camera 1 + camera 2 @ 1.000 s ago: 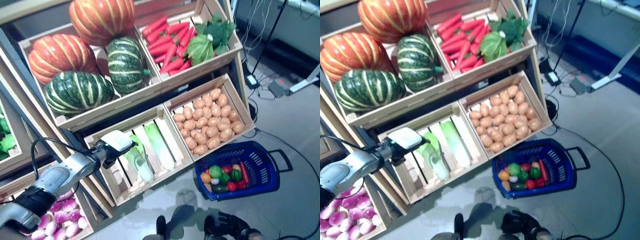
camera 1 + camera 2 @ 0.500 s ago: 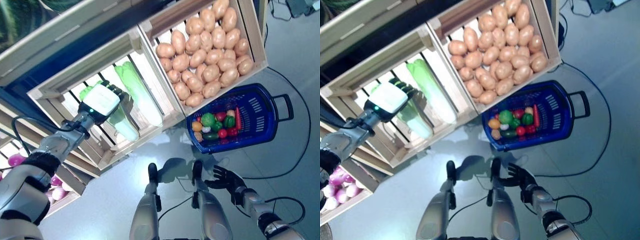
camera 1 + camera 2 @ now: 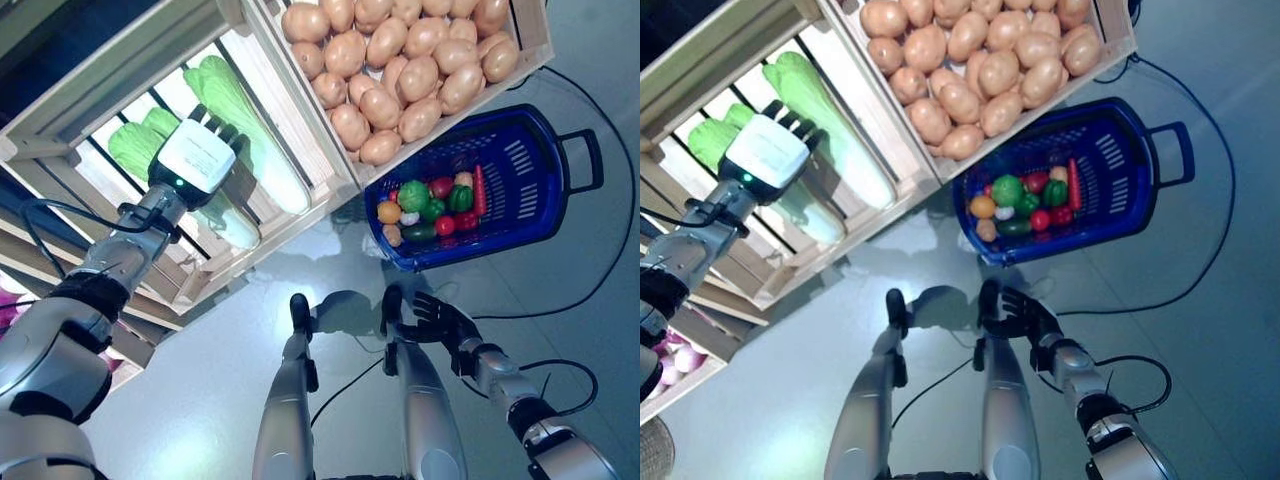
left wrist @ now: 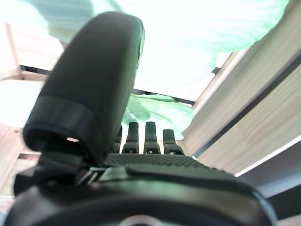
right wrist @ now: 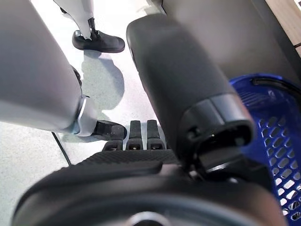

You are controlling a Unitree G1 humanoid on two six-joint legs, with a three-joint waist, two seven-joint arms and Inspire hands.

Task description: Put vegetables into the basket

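While the blue basket point(image 3: 520, 190) sits on the floor just below the potato crate point(image 3: 400, 60), already holding a small heap of mixed vegetables point(image 3: 432, 205), the robot appears to be at the reach stage of fetching another item. Its left hand point(image 3: 200, 152) is extended into the slatted wooden crate point(image 3: 130, 80), hovering over the pale green cabbages point(image 3: 240, 125) that lie lengthwise there. The left wrist view shows the fingers point(image 4: 150, 136) straight and the thumb standing clear, with green leaf beyond them, so the hand is released and grips nothing yet; whether the fingertips touch the cabbage cannot be told. The nearest cabbage lies directly under and just past the fingers. The right hand point(image 3: 440, 322) hangs low near the floor, well apart from the crates, near the basket's front rim, its fingers loosely spread and empty. Judging by this, the next move calls for lowering the left hand onto a cabbage, curling the fingers round its body, then lifting it over the crate wall and carrying it across to the basket.
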